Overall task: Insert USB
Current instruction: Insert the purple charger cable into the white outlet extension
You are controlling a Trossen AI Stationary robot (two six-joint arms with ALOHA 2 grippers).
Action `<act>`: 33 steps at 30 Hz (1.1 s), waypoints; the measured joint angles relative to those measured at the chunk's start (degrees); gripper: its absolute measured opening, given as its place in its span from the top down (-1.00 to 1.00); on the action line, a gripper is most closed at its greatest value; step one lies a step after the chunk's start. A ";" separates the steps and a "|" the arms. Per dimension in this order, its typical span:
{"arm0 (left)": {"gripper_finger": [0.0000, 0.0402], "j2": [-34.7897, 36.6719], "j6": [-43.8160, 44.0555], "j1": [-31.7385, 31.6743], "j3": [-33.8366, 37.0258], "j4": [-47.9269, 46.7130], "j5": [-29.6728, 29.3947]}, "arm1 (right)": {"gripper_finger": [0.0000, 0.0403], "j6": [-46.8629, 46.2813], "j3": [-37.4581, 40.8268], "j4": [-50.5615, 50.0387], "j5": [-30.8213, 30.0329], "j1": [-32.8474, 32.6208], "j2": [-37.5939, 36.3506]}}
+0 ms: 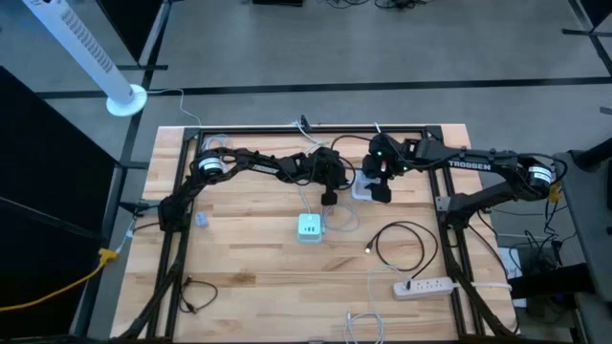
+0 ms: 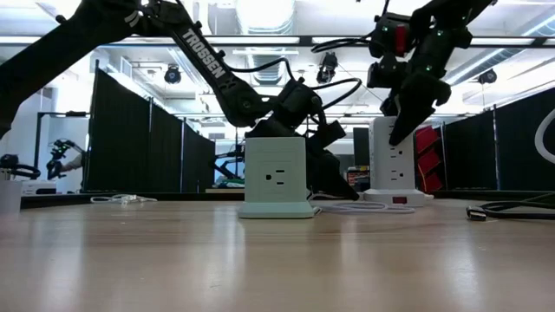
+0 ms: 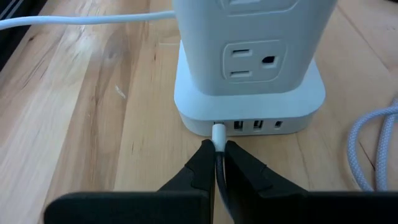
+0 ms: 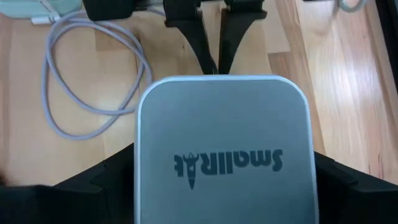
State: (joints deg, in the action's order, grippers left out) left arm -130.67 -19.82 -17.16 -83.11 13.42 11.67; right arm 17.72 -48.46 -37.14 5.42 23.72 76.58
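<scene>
Here the white USB plug (image 3: 219, 134) sits at the leftmost port in the base of a white power tower (image 3: 249, 74), its tip at or just inside the slot; how deep it sits cannot be told. The left gripper (image 3: 217, 163) pinches the plug's cable right behind it, jaws narrowed onto it, fingertips low against the desk (image 1: 249, 277) just in front of the tower's base. The tower stands near the far edge of the desk, right of centre, and the right gripper (image 1: 380, 184) straddles it from above, jaws wide with a finger (image 4: 115, 177) on each side of its grey top; whether they press the sides cannot be told. Nearer the middle of the desk stands a pale green outlet cube (image 1: 310, 227), with a looped white cable (image 4: 93, 74) lying between it and the tower. A black cable (image 1: 402, 250) coils toward the right edge, and a white power strip (image 1: 424, 286) lies near the front right corner. A small blue item (image 1: 202, 220) rests near the left edge.
</scene>
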 joint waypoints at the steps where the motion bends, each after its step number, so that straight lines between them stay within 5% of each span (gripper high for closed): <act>1: 0.94 0.00 0.08 0.02 0.00 0.03 -0.03 | -0.46 0.00 0.19 0.17 -0.32 0.00 0.00; 21: 0.94 -1.88 2.28 0.18 0.33 3.90 -0.09 | -0.47 -1.27 2.74 2.63 -0.95 0.33 -0.04; 33: 0.14 4.73 5.51 0.27 0.21 -4.31 -3.47 | -0.47 -0.87 2.85 3.08 -0.66 0.33 -0.02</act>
State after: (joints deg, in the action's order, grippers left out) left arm -125.94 -14.31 -16.88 -82.90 9.11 8.20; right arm 16.85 -45.60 -34.06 4.76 24.05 76.55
